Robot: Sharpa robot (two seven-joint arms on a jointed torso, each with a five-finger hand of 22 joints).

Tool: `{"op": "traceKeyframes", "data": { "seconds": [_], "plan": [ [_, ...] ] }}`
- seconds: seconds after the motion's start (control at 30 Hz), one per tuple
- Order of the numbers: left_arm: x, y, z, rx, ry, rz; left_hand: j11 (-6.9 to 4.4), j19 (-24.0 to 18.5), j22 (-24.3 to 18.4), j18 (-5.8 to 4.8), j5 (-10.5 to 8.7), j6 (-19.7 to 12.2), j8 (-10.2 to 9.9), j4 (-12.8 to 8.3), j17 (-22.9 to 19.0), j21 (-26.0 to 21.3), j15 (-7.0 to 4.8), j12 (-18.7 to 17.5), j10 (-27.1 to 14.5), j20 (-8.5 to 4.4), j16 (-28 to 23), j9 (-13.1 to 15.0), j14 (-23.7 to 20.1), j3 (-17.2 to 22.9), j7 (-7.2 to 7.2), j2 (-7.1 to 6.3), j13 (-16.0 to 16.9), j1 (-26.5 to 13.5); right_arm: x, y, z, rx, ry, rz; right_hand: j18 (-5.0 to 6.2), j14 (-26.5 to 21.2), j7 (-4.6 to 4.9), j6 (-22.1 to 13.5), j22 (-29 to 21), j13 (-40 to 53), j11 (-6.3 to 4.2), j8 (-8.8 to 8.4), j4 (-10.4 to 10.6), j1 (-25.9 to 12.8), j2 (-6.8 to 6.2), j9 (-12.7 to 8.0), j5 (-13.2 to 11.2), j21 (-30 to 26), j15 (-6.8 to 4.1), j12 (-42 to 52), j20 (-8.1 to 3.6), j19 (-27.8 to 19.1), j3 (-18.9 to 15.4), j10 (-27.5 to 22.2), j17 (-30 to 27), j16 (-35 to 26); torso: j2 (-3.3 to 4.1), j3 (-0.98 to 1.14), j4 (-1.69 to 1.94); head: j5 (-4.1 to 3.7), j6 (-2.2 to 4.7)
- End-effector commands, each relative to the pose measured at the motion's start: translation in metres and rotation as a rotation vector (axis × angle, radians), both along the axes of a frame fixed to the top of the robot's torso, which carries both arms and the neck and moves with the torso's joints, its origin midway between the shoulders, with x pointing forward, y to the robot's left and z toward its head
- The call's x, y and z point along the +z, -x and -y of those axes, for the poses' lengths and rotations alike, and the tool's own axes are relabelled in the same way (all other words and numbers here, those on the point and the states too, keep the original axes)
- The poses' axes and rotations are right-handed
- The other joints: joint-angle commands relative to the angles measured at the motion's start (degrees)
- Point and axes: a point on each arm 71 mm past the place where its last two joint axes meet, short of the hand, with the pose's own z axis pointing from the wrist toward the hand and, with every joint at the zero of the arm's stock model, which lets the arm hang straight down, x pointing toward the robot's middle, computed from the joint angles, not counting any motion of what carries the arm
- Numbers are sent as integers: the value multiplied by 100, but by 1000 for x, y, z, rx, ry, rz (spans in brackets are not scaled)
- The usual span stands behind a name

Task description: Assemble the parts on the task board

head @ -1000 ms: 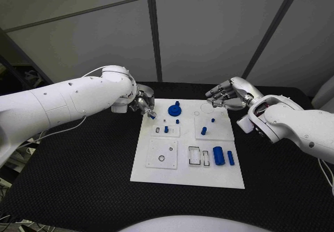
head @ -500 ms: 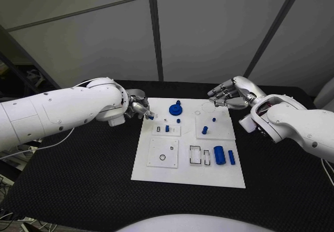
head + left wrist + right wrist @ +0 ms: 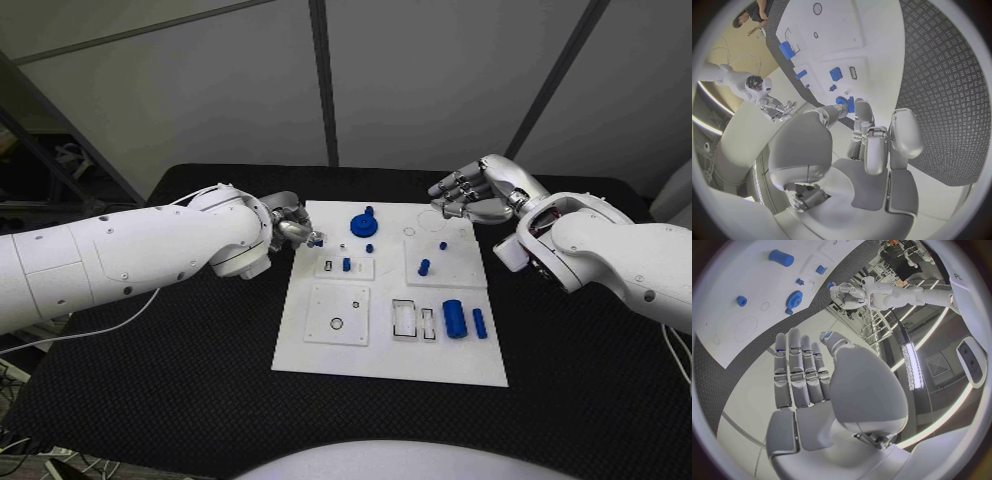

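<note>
Left hand [image 3: 293, 232] pinches a small blue part [image 3: 844, 103] at the task board's [image 3: 389, 365] far-left corner, mid-bench. Right hand [image 3: 476, 195] hovers empty, fingers spread, over the board's far-right corner.

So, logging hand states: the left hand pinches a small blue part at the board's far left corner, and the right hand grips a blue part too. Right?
Not quite. The left hand does pinch a small blue part, but the right hand holds nothing; the right wrist view shows its fingers straight and bare beside the board.
</note>
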Motion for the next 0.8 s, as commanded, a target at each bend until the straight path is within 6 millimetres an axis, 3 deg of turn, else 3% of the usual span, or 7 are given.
{"op": "traceKeyframes", "data": {
  "seconds": [0.03, 0.43, 0.8],
  "plan": [
    [1, 1, 3, 18, -9, 23, -84, 48, 849, -279, 37, 50, 20, -1069, 1065, 12, -26, 24, 129, -6, 26, -6, 489, 1075, 6, 0, 9, -46, 2, 1, -1, 5, -2, 8, 61, 20, 2, 3, -10, -8, 26, -16, -3, -18, -2, 7, 32, -36, 11, -36, 9, 14, 34, 26, 7, -40, 4, 4, -14, -12, -11],
    [-12, 11, 17, -114, -86, -102, -85, 51, 852, -280, 42, 44, 20, -1084, 1060, 19, -27, 34, 137, -7, 24, -12, 488, 1082, 5, -3, 28, -52, 2, 0, -2, 8, 2, 11, 61, 20, 2, 3, -10, -8, 26, -16, -3, -18, -2, 7, 32, -36, 11, -36, 9, 14, 34, 26, 7, -40, 6, 2, -4, -47, -33],
    [-15, 7, 20, -150, -141, -125, -86, 51, 853, -280, 46, 42, 20, -1090, 1061, 18, -28, 41, 143, -8, 24, -14, 488, 1084, 5, -2, 42, -53, 2, 0, -3, 9, 3, 13, 61, 20, 2, 3, -10, -8, 26, -16, -3, -18, -2, 7, 32, -36, 11, -36, 9, 14, 34, 26, 7, -40, 8, 4, -1, -54, -58]
  ]
}}
